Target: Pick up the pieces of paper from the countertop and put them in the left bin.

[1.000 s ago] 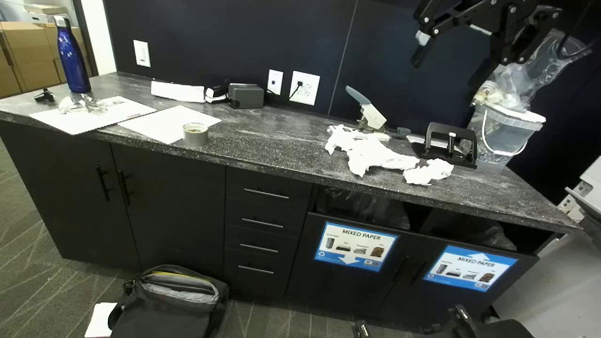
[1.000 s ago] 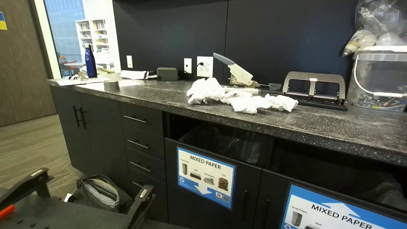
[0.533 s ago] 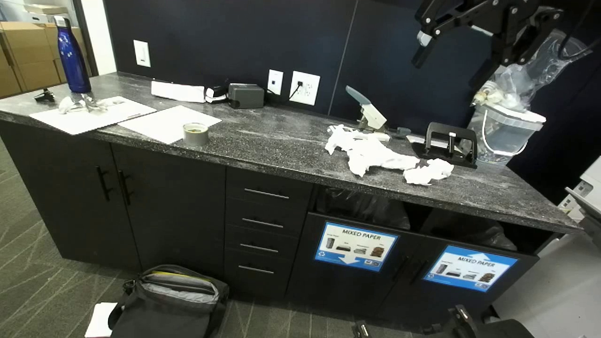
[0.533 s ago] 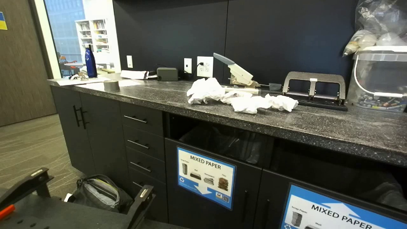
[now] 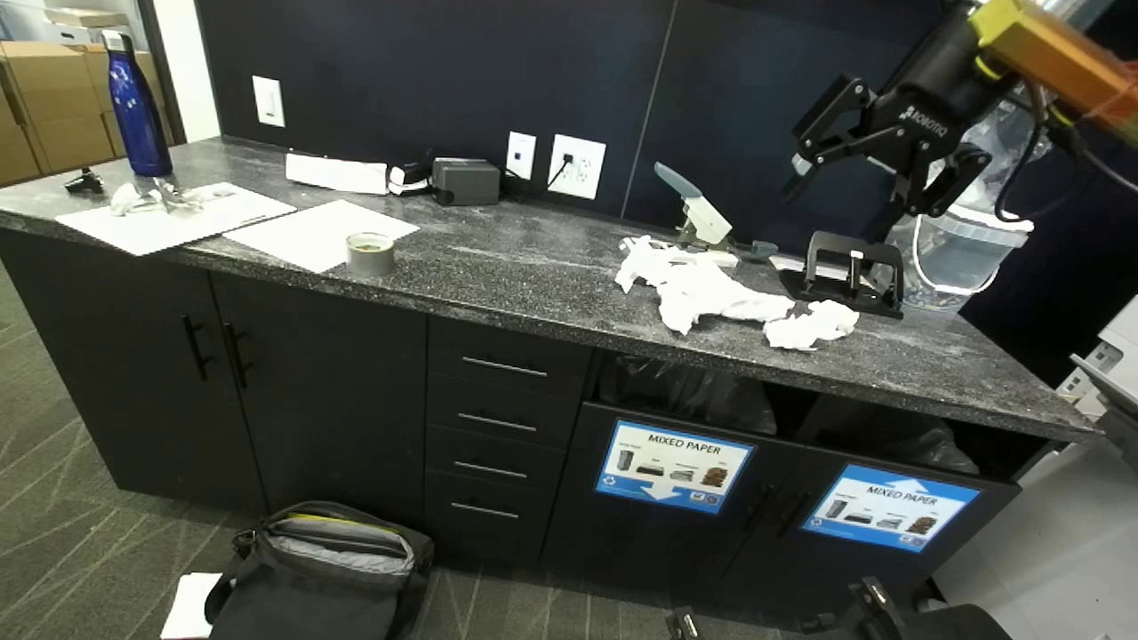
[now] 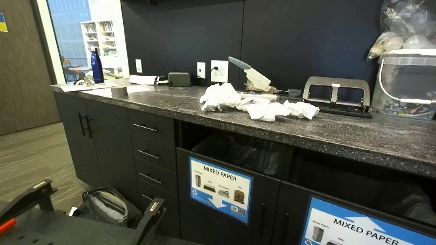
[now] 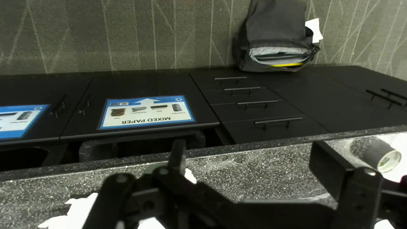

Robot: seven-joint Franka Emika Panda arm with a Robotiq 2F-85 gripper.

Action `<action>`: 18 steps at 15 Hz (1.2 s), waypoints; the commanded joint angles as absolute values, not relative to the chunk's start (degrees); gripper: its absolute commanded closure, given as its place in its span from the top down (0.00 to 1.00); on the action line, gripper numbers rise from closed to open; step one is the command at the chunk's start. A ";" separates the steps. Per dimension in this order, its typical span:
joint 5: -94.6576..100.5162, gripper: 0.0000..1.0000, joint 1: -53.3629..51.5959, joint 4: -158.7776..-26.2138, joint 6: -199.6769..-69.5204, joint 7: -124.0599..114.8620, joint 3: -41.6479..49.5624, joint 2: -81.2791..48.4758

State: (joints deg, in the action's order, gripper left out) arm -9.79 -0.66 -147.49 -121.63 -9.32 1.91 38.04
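Note:
Crumpled white pieces of paper lie bunched on the dark speckled countertop, and both exterior views show them, with a bulkier lump of paper at one end. In the wrist view, paper appears at the bottom left, partly covered by the gripper. My gripper hangs in the air above the countertop, higher than the paper and by the hole punch. Its jaws stand wide open, with only bare countertop seen between the fingers. Below the counter edge, the left bin has a dark slot and a mixed paper label.
A stapler stands behind the paper, with a black hole punch and a transparent bucket to its right. A tape roll, flat white sheets and a blue bottle are farther left. A second bin adjoins.
My gripper has come down in an exterior view and turned somewhat, and more of the arm, with an orange cover, now shows. The paper has not moved.

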 commanded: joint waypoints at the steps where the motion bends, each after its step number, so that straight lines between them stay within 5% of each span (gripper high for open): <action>1: -12.93 1.00 1.45 -144.60 -129.78 -8.69 4.53 27.54; 12: -19.40 1.00 6.43 -126.69 -153.75 -13.81 8.16 -9.93; 18: -14.08 1.00 6.63 -114.05 -156.17 -24.62 12.00 -24.36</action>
